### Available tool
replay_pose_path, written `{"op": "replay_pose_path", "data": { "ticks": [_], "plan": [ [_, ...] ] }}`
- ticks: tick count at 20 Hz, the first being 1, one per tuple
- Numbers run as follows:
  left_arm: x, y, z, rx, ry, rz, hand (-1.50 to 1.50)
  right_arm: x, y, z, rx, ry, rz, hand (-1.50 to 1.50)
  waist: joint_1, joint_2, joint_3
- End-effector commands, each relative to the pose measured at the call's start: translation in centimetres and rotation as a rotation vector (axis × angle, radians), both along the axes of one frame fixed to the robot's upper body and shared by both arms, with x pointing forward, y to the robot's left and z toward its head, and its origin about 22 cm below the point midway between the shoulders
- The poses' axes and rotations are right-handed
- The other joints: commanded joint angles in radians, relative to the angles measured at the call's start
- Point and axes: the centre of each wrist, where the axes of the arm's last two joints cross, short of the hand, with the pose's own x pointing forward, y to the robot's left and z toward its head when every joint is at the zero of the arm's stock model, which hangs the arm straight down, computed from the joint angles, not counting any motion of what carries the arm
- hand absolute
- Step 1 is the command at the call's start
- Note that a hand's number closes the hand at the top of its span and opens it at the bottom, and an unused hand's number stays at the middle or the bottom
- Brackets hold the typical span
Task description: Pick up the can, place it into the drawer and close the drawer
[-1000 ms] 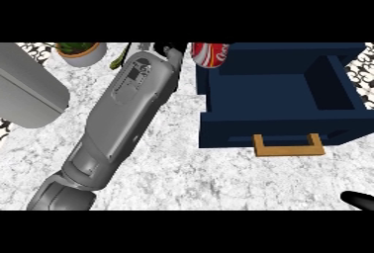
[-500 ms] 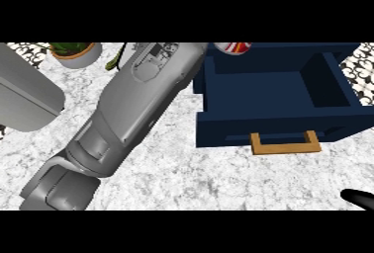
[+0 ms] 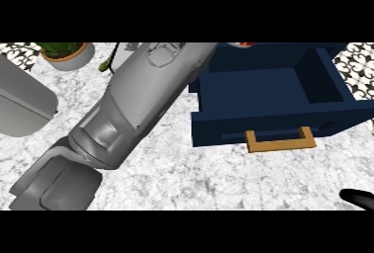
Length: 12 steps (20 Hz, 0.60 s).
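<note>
We find the can [image 3: 243, 44] only as a red and white sliver at the top edge of the view, directly above the rear wall of the drawer [image 3: 270, 89]. Half a second earlier more of its red top showed, just by the drawer's back left corner; it now sits further right and nearer the edge. No lettering on it can be read.

The drawer stands open, dark blue, its interior bare, with a tan handle [image 3: 280, 140] on the front face.

The left forearm [image 3: 139, 99] runs diagonally from the lower left to the top edge and has swung closer to the drawer's left wall. The left hand lies beyond the top edge, so we cannot tell how its fingers stand.

The right hand [image 3: 358, 197] shows only as a black tip at the lower right; its pose cannot be judged.

The marble counter [image 3: 219, 178] lies open before the drawer. A potted plant [image 3: 66, 52] stands at the upper left, with a grey object [image 3: 22, 108] at the left edge.
</note>
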Motion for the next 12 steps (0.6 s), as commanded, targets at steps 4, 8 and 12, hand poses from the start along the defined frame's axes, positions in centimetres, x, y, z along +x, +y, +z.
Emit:
{"op": "replay_pose_path", "data": {
  "ticks": [4, 8, 12],
  "plan": [
    [0.6, 0.2, -0.7, -0.006, -0.011, 0.112, -1.50, 0.0, 0.0, 1.0, -0.018, -0.009, 0.031, -1.50, -0.031, 0.007, 0.001],
    [0.6, -0.1, -0.3, 0.002, -0.020, 0.154, -1.50, -0.1, 1.5, 1.3, -0.018, -0.027, 0.021, -1.50, -0.031, 0.009, 0.000],
    [0.6, -0.2, -0.4, 0.018, -0.071, 0.176, -1.50, 0.9, 1.0, 1.0, -0.094, -0.033, 0.023, -1.50, -0.030, 0.012, 0.001]
  ]
}}
